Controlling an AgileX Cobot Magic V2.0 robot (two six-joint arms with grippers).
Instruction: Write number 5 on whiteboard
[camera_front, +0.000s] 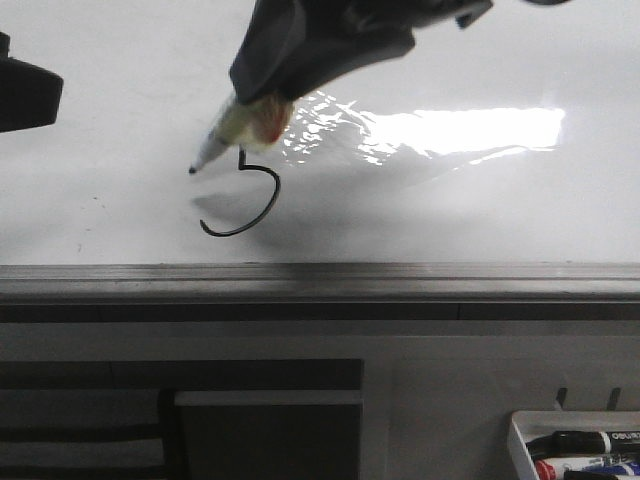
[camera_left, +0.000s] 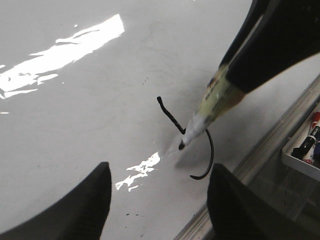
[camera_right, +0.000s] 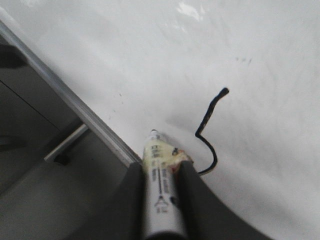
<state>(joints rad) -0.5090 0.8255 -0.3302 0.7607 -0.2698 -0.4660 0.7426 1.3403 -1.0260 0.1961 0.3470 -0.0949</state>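
The whiteboard (camera_front: 450, 210) is glossy white with a bright glare patch. On it the number 5 (camera_front: 262, 195) stands as a thin black short stem with a hooked curved belly, also in the left wrist view (camera_left: 207, 150) and the right wrist view (camera_right: 207, 120). My right gripper (camera_front: 262, 100) comes in from the far side, shut on a white marker (camera_right: 160, 200). The marker's black tip (camera_front: 192, 170) points at the board just left of the stem's lower end; I cannot tell whether it touches. My left gripper (camera_left: 157, 205) hovers over the board, open, with nothing in it.
A grey metal ledge (camera_front: 320, 275) runs along the board's near edge. A small white tray (camera_front: 575, 450) with several markers sits at the near right, also in the left wrist view (camera_left: 300, 150). A dark part of the left arm (camera_front: 25, 95) shows at the left edge.
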